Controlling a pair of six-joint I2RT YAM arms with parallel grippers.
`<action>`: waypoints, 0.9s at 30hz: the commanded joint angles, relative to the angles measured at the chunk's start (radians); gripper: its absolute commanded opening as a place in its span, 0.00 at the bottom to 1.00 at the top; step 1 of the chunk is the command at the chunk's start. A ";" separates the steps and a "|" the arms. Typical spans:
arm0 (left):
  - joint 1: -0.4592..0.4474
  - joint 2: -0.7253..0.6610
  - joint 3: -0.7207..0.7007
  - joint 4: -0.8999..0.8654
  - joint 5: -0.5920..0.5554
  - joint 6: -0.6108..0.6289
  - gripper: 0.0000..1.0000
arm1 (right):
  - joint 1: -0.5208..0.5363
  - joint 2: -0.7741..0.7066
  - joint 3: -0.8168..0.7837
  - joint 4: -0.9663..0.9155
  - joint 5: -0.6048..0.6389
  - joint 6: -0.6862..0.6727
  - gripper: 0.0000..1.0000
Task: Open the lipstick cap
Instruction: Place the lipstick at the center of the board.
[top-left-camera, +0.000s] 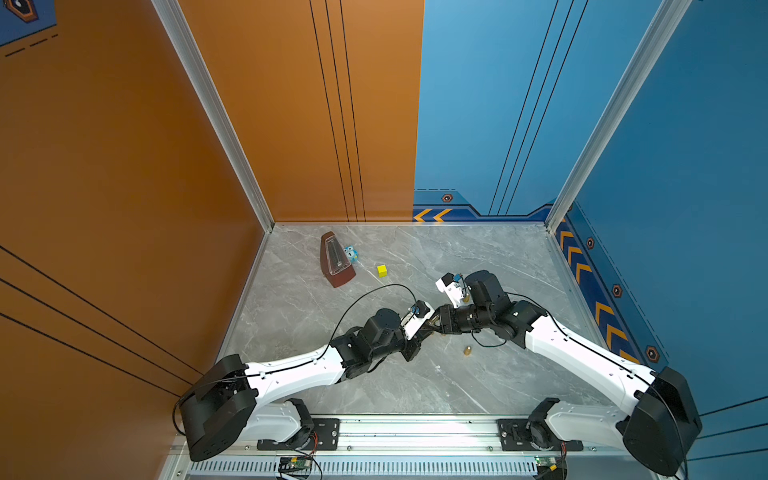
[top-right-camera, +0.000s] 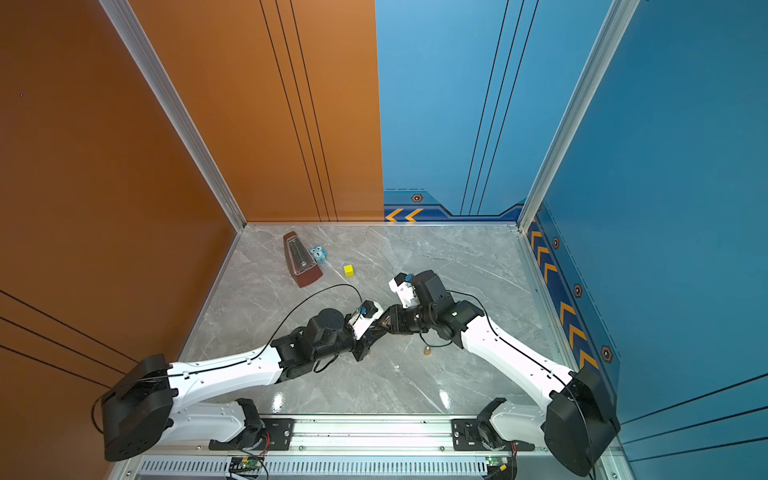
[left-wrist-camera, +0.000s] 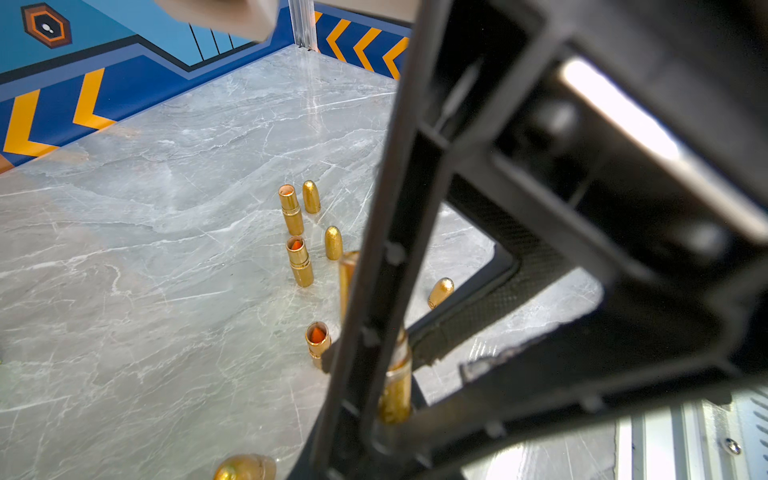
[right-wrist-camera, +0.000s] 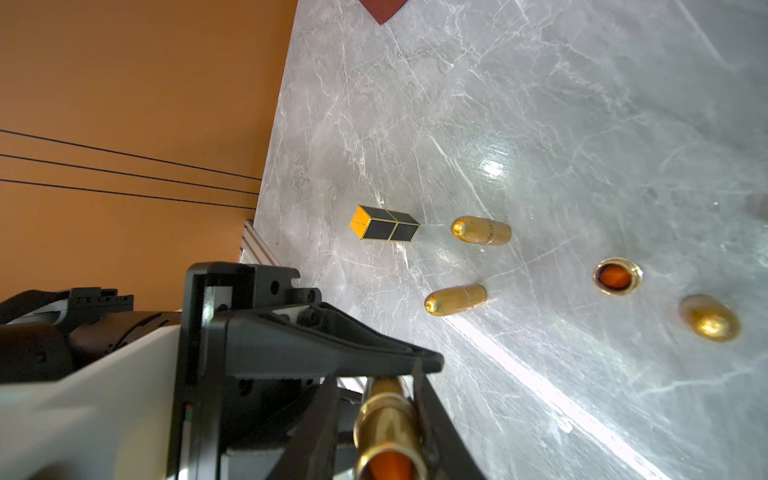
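Gold metal lipstick tube lies lengthwise in closing right gripper; left gripper clenches far end; pull likely along axis.

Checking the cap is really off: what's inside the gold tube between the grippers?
Orange lipstick shows inside the tube's open end. Its far end is covered by a black finger, so nothing shows there.

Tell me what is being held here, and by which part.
A gold lipstick, cap off. The left gripper pinches one end; the right gripper flanks the open, orange-tipped end, clamped or not I cannot tell.
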 joint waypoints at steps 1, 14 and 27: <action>-0.009 -0.001 0.023 0.010 -0.014 0.021 0.00 | 0.010 0.003 0.037 -0.003 0.013 -0.014 0.27; -0.009 -0.009 0.017 0.008 -0.020 0.019 0.00 | 0.022 -0.007 0.073 -0.086 0.124 -0.071 0.15; 0.003 -0.069 -0.052 0.004 -0.035 0.003 0.69 | 0.050 -0.072 0.078 -0.259 0.442 -0.157 0.15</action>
